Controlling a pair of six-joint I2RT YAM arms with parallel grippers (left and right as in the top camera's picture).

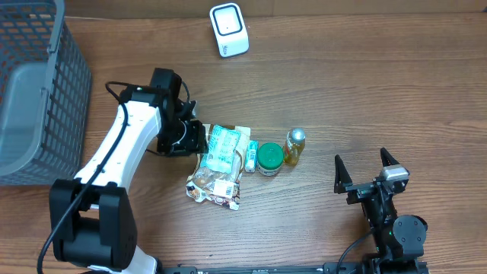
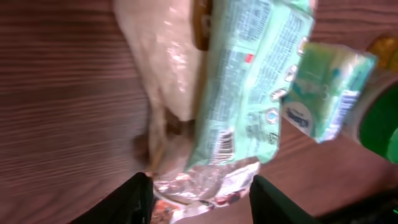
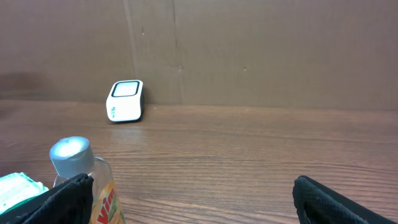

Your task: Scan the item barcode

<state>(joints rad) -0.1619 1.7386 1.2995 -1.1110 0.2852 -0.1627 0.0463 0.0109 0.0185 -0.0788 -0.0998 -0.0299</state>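
Note:
A pale green packet (image 1: pixel 223 147) lies across a clear snack bag (image 1: pixel 214 183) in the middle of the table. In the left wrist view the green packet (image 2: pixel 249 93) shows a barcode (image 2: pixel 224 144) near its lower end. Its crinkled foil edge (image 2: pixel 205 180) lies on the table below my left gripper (image 2: pixel 199 199), whose jaws stand part-open well above the foil, holding nothing. From overhead, the left gripper (image 1: pixel 194 139) is at the packet's left end. The white scanner (image 1: pixel 229 30) stands at the far edge. My right gripper (image 1: pixel 365 164) is open over bare wood at the front right, holding nothing.
A small tissue pack (image 1: pixel 249 156), a green-lidded jar (image 1: pixel 268 157) and a yellow Vim bottle (image 1: pixel 294 146) sit in a row right of the packet. A grey mesh basket (image 1: pixel 34 91) fills the far left. The bottle (image 3: pixel 81 180) is close to the right gripper's left finger.

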